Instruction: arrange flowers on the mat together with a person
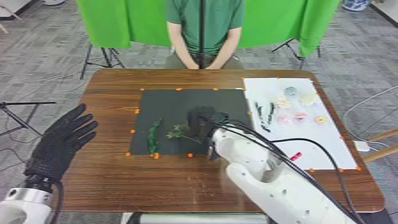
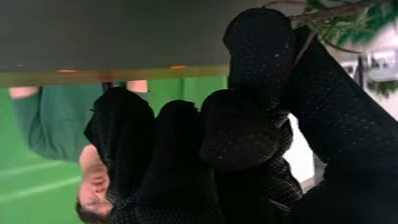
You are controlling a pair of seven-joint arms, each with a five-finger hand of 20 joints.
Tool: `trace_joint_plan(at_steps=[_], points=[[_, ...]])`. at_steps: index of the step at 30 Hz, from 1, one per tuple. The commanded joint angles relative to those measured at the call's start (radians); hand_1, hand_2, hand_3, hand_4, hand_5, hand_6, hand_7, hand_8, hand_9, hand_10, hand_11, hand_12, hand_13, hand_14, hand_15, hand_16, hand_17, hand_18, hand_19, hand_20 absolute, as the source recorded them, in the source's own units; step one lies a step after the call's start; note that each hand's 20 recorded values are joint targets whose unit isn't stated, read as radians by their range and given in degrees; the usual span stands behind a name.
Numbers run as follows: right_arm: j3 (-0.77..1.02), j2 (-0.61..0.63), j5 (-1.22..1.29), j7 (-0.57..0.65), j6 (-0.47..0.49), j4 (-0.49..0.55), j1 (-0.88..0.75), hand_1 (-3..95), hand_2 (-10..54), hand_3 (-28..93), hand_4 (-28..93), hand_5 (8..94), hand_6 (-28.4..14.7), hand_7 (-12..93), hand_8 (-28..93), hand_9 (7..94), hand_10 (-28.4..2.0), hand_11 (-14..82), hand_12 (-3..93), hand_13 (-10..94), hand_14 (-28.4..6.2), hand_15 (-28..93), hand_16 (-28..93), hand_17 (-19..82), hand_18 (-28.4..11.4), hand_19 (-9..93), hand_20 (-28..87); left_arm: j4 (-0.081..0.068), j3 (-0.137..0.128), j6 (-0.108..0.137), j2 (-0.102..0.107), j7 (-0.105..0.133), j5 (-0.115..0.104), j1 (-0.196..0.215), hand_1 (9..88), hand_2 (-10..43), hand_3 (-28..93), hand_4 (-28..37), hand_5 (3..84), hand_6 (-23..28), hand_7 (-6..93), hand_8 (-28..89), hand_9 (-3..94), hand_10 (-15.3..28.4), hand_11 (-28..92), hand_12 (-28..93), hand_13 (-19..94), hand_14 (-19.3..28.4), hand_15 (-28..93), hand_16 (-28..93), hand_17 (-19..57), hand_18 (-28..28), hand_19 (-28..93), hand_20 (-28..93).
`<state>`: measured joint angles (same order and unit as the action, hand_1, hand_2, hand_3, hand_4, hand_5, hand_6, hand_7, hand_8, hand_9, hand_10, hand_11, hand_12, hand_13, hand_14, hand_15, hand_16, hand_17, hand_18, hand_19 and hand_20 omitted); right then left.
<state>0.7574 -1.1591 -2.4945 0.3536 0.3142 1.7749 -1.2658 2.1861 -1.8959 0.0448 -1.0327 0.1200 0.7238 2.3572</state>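
Note:
Over the black mat, my right hand hangs at the middle. A green leafy sprig extends from it toward the mat's left part. In the right wrist view, my right hand pinches the stem of the sprig between thumb and a finger. Along the mat's left side lies a long green leaf piece. My left hand, fingers straight, is held beside the mat's left side.
A white sheet to the right of the mat holds pale and pink flowers, dark stems and a small red-pink item. Orange markers edge the mat. The right forearm crosses the table's front right part.

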Motion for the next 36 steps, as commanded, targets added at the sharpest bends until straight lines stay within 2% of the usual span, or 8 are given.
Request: trace_joint_plan(at_steps=[1,6,9,13,19,25,31,36], points=[[-0.049,-0.038,-0.039,0.100,-0.001,-0.050,-0.005,37.5,-6.2,82,-10,85.4,2.7,47,18,93.0,-5.7,65.4,36.4,89,-5.7,83,32,59,-21.1,93,72,-0.007,0.000,0.002,-0.003,-0.014,0.000,0.015,30.5,-6.1,67,-26.0,30.9,3.2,14.5,-8,26.4,10.8,17,19,22,13.4,25,4,-8.8,21.2,42,10],[-0.061,-0.078,-0.015,0.150,0.067,-0.063,0.012,36.4,-4.2,81,-11,86.5,2.7,46,15,93.3,-5.7,65.2,36.0,89,-5.6,83,32,59,-21.3,93,72,-0.012,0.005,-0.005,0.004,-0.018,-0.001,0.005,30.5,-6.1,67,-26.1,30.9,3.3,14.5,-8,26.4,10.8,17,19,22,13.4,25,4,-8.8,21.2,42,10],[-0.074,-0.105,0.028,0.204,0.102,-0.067,0.026,34.7,-1.9,82,-12,88.2,2.8,47,3,93.7,-5.9,65.3,34.2,90,-5.7,82,32,60,-21.5,93,71,-0.011,0.010,-0.003,0.006,-0.023,-0.002,0.001,30.5,-6.1,67,-26.1,30.8,3.2,14.6,-8,26.4,10.8,17,19,22,13.4,25,4,-8.8,21.2,42,10],[-0.052,-0.132,0.046,0.218,0.144,-0.069,0.023,33.5,0.0,82,-12,90.3,2.9,48,-8,93.7,-5.9,66.6,32.4,91,-5.9,82,32,61,-21.8,93,71,-0.014,0.014,-0.006,0.009,-0.026,-0.002,-0.004,30.4,-6.0,67,-26.0,30.8,3.2,14.5,-8,26.4,10.9,17,19,22,13.4,25,4,-8.8,21.2,42,10],[-0.029,-0.165,0.073,0.236,0.179,-0.079,0.021,31.3,4.2,80,-14,92.1,3.2,47,-8,93.7,-5.8,68.2,29.9,92,-5.8,81,31,63,-21.8,93,71,-0.014,0.015,-0.004,0.011,-0.027,-0.004,-0.003,30.4,-6.0,67,-26.1,30.8,3.3,14.7,-8,26.4,10.9,17,19,22,13.4,25,4,-8.9,21.2,42,10],[-0.031,-0.183,0.060,0.261,0.142,-0.128,0.037,30.3,7.7,78,-17,92.3,3.2,47,-8,93.7,-5.9,68.6,29.1,93,-5.6,81,32,64,-21.8,93,71,-0.019,0.027,-0.002,0.017,-0.031,-0.002,-0.019,30.5,-6.0,67,-26.1,30.8,3.3,14.7,-8,26.4,10.9,17,19,22,13.4,25,4,-8.8,21.2,42,10],[0.003,-0.197,0.103,0.278,0.187,-0.111,0.032,30.1,9.1,78,-18,92.3,3.2,46,-8,93.7,-5.7,68.6,28.9,93,-5.4,80,32,64,-21.6,93,71,-0.013,0.021,0.009,0.016,-0.027,-0.005,-0.007,30.5,-6.0,67,-26.2,30.8,3.2,14.8,-8,26.4,10.9,17,19,22,13.4,25,4,-8.8,21.2,42,10],[0.021,-0.196,0.116,0.288,0.233,-0.092,0.020,27.4,11.4,77,-17,92.5,3.0,46,-8,93.7,-5.7,68.3,28.7,93,-5.3,80,32,64,-21.6,93,72,-0.011,0.020,0.007,0.013,-0.024,-0.002,-0.005,30.5,-6.1,67,-26.1,30.8,3.3,14.7,-8,26.4,10.8,17,19,22,13.4,25,4,-8.8,21.2,42,10]])
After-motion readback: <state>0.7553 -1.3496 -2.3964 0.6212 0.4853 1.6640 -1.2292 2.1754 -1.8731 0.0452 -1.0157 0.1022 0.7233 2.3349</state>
